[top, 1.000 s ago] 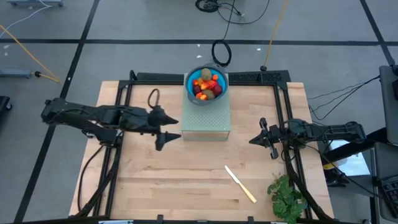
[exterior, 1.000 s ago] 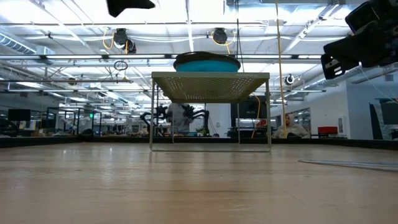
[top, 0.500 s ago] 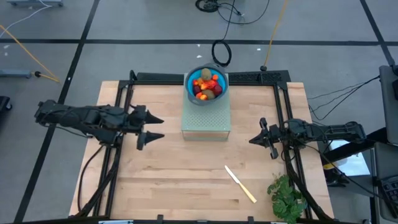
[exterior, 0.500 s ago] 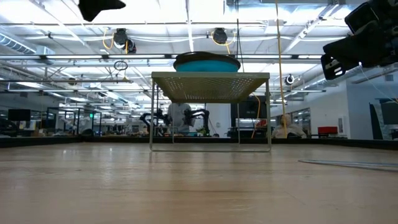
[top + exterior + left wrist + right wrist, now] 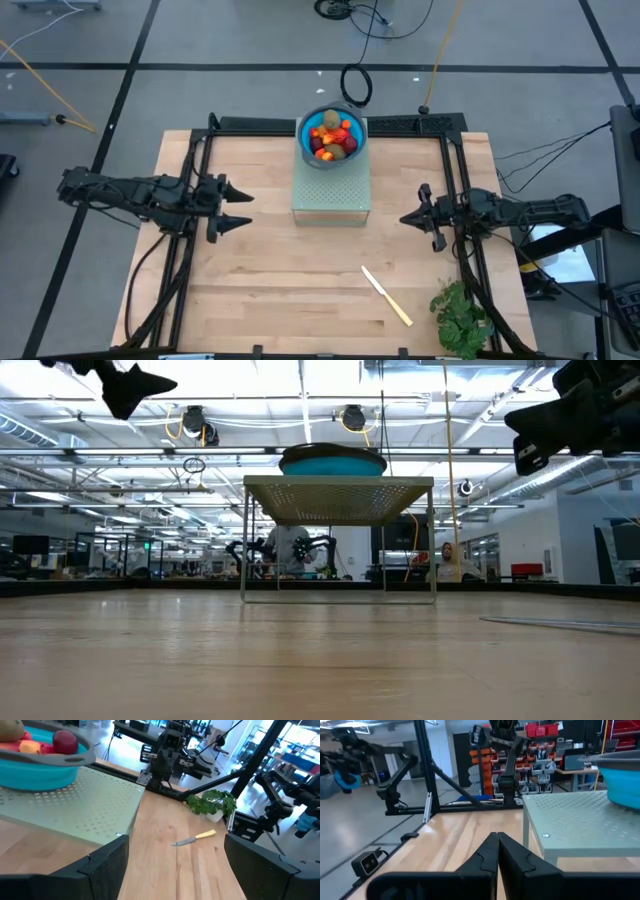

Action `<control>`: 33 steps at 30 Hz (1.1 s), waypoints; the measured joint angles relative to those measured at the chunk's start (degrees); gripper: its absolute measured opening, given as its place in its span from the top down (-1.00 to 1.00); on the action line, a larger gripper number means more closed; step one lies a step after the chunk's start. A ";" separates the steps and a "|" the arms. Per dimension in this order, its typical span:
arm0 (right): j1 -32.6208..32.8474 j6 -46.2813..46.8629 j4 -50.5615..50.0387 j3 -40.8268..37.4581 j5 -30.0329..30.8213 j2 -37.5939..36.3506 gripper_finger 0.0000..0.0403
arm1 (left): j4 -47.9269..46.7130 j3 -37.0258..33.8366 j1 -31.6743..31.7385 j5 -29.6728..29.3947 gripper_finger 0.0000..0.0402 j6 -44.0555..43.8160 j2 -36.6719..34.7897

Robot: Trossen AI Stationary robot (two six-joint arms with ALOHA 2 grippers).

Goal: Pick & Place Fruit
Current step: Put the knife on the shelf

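Observation:
The fruit [image 5: 333, 137], red, orange and brown-green pieces, lies in a blue bowl [image 5: 305, 130] that stands on a pale green perforated stand [image 5: 332, 195] at the table's far middle. The bowl [image 5: 35, 767] and a dark red ball [image 5: 65, 741] also show in the left wrist view. My left gripper [image 5: 242, 209] is open and empty, in the air left of the stand. My right gripper [image 5: 404, 219] is shut and empty, in the air right of the stand; its closed fingers [image 5: 489, 851] point toward the stand [image 5: 580, 825].
A cream-handled knife [image 5: 386, 295] lies on the wood near the front right, and a green leafy bunch [image 5: 460, 315] lies at the front right corner. Bare wood lies under the stand's legs [image 5: 244, 550] and in front of it. Black frame rails run along the table's sides.
My left gripper has drawn back from the stand toward the table's left edge, staying open and empty. My right gripper has shifted slightly toward the far edge, still shut. The bowl and fruit have not moved.

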 joint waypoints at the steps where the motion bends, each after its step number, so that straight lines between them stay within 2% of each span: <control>1: 0.00 -0.01 0.64 0.00 -0.04 0.44 1.00 | 0.66 -1.14 0.00 0.00 -0.61 0.00 -0.95; 10: 0.33 5.55 6.61 0.00 -0.30 6.23 1.00 | 5.96 -10.47 0.00 0.00 -0.61 -0.67 -9.00; 18: 2.78 5.98 12.36 1.01 -0.24 11.75 1.00 | 7.63 -16.52 0.00 0.62 -0.61 -2.22 -14.82; 24: 4.67 5.20 11.22 7.67 0.00 16.98 1.00 | 7.57 -18.85 0.00 0.61 -0.61 -2.12 -17.88; 33: 8.50 2.54 -2.38 23.04 -0.07 27.20 1.00 | 7.64 -21.44 0.00 0.63 -0.61 -1.74 -19.72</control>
